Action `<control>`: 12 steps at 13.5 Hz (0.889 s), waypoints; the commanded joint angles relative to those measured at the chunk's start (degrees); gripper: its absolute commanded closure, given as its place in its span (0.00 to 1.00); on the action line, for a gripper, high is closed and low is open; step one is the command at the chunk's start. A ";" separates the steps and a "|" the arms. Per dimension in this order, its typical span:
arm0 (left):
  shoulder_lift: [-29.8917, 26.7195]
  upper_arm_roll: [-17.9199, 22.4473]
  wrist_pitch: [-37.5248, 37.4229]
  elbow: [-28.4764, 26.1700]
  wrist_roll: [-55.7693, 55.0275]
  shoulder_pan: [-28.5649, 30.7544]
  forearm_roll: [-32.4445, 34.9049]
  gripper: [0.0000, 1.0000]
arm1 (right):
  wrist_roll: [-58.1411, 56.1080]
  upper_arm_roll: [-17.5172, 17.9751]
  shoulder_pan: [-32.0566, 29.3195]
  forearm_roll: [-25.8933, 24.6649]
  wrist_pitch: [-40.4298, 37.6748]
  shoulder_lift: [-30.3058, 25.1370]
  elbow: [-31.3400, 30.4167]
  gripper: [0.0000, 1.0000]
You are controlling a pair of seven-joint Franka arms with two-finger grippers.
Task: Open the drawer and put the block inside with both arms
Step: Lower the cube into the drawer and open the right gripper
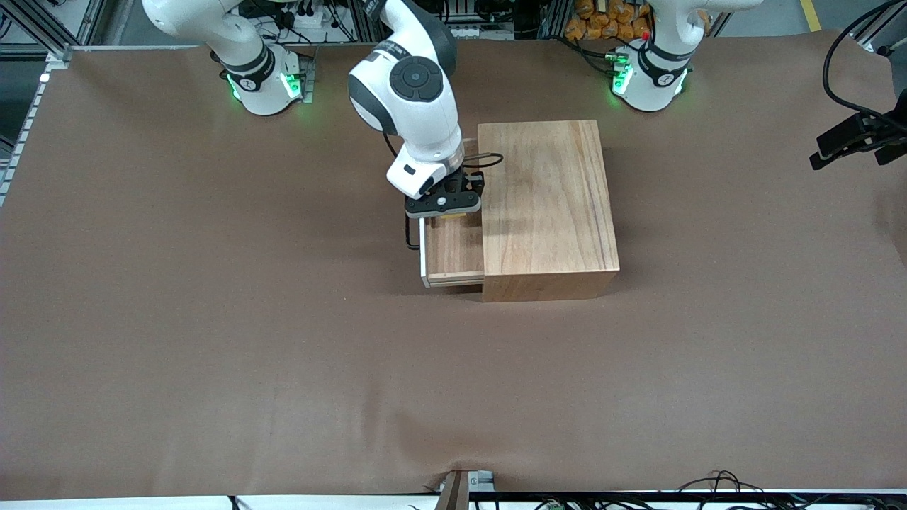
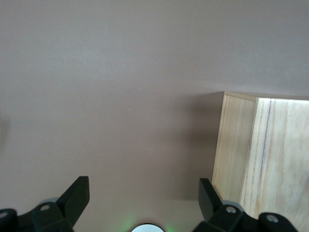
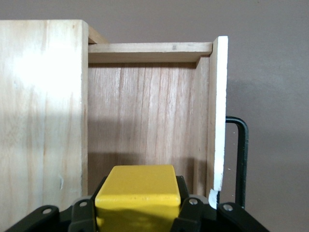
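The light-wood cabinet [image 1: 545, 205] stands mid-table with its drawer [image 1: 453, 251] pulled out toward the right arm's end. The drawer's white-edged front panel [image 3: 219, 111] and black wire handle [image 3: 241, 159] show in the right wrist view. My right gripper [image 1: 445, 211] is shut on the yellow block [image 3: 137, 193] and holds it over the open drawer's bare wooden floor [image 3: 145, 111]. A sliver of the block [image 1: 453, 214] shows under the gripper. My left gripper [image 2: 143, 198] is open and empty, held high over the table beside the cabinet [image 2: 260, 159]. It is at the front view's right edge.
Brown paper covers the table [image 1: 212, 319]. The green-lit arm bases [image 1: 266, 81] [image 1: 648, 74] stand along the table's edge farthest from the front camera. My black left gripper, with a cable, juts in at the left arm's end. Cables lie along the edge nearest the camera.
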 commanded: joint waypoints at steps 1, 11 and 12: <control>-1.75 -0.32 0.69 -1.52 1.58 0.52 -0.14 0.00 | 1.37 -0.79 0.83 -0.72 -0.27 -0.56 0.47 0.00; -1.92 -0.23 0.77 -1.35 1.58 0.52 -0.14 0.00 | -21.68 -2.90 -13.29 -0.81 -15.63 -12.94 1.09 0.00; -1.84 -0.23 0.77 -1.26 1.58 0.52 -0.14 0.00 | -26.01 -2.90 -16.28 -0.80 -18.43 -14.35 1.09 0.00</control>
